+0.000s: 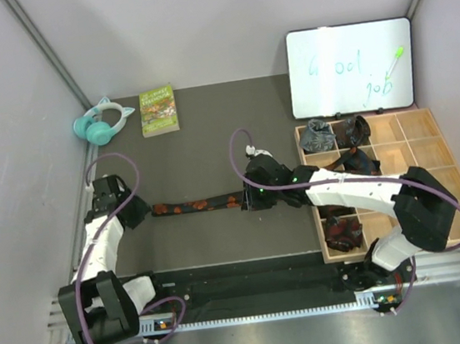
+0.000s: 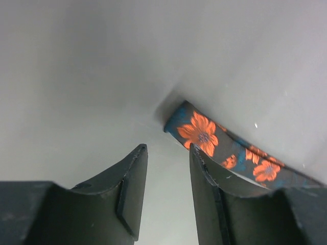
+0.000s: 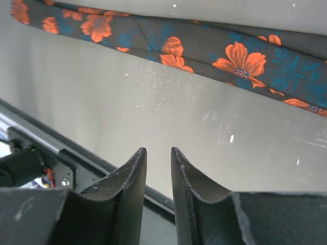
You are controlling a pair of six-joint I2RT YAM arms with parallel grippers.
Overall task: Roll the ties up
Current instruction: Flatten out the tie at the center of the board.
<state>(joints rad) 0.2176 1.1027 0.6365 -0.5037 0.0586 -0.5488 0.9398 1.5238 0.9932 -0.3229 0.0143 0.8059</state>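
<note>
A black tie with orange-red flowers (image 1: 196,204) lies flat as a straight strip on the dark mat, running left to right. My left gripper (image 1: 140,210) is at its left end, open and empty; the tie's tip (image 2: 202,131) lies just beyond the right finger (image 2: 204,194). My right gripper (image 1: 250,196) is at the tie's right end, jaws narrowly apart with nothing between them; the tie (image 3: 204,56) lies beyond the fingertips (image 3: 135,168). Rolled ties sit in the wooden tray (image 1: 431,164): a grey one (image 1: 318,134), a dark brown one (image 1: 351,130), a dark one (image 1: 355,161) and a maroon one (image 1: 342,229).
A whiteboard (image 1: 350,69) stands at the back right behind the tray. A green book (image 1: 158,109) and teal headphones (image 1: 102,125) lie at the back left. Grey walls close in both sides. The black rail (image 1: 252,282) runs along the near edge.
</note>
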